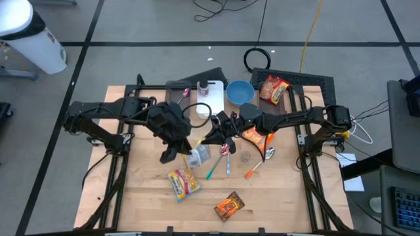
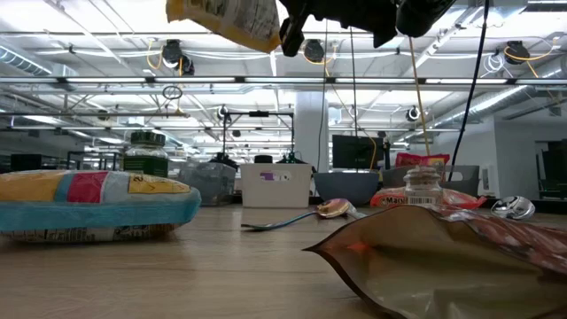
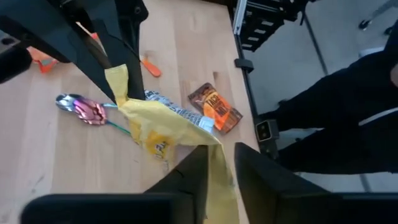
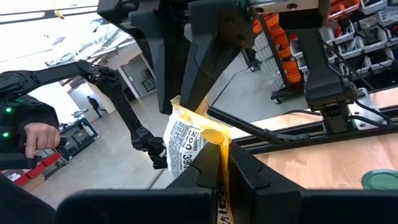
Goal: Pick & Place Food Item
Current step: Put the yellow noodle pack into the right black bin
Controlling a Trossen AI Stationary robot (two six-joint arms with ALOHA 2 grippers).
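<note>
Yellow crinkled foil snack packet (image 3: 163, 127) is held aloft above the table (image 1: 144, 203), strung between both arms. Right gripper (image 4: 221, 163) jaws are pressed shut on one edge; left gripper (image 3: 219, 163) jaws sit slightly parted around the other end. Packet judged light, limp, slippery — best pinched at the flat sealed seam.

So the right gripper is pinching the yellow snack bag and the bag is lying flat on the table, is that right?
Not quite. The right gripper does pinch the yellow snack bag, but the bag is not lying flat on the table. It hangs in the air well above it, as the low view shows.
</note>
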